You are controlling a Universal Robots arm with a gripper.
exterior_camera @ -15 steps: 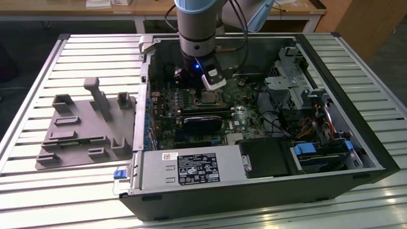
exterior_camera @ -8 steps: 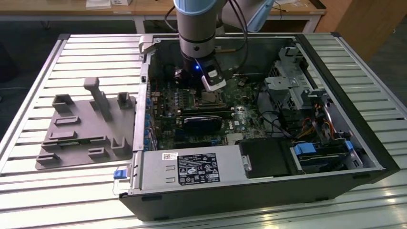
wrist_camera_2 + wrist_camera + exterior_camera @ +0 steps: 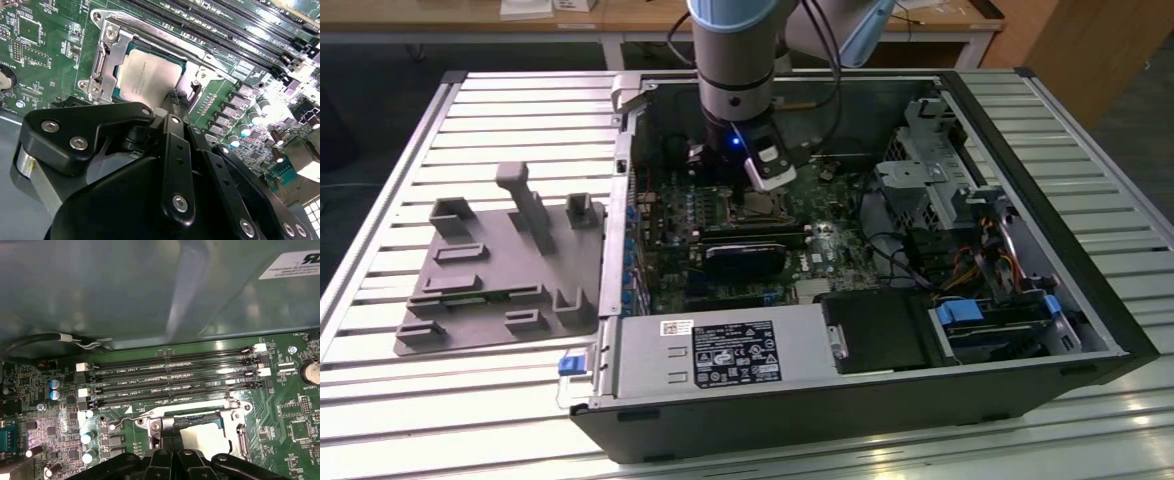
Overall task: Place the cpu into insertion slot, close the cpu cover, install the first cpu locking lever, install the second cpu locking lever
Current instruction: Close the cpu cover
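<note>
Second wrist view showed us the cpu [image 3: 150, 75] seated in the insertion slot [image 3: 184, 65], with the cpu cover [image 3: 106, 52] lying flat around the slot's edges and the chip's grey top showing through its window. We saw the gripper [image 3: 173, 97] right at the slot's rim, its fingers drawn narrow together and holding nothing we could make out, tips at the cover's edge.

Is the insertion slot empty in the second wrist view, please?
No, the cpu lies flat in the insertion slot, its grey top framed by the silvery cpu cover.
</note>
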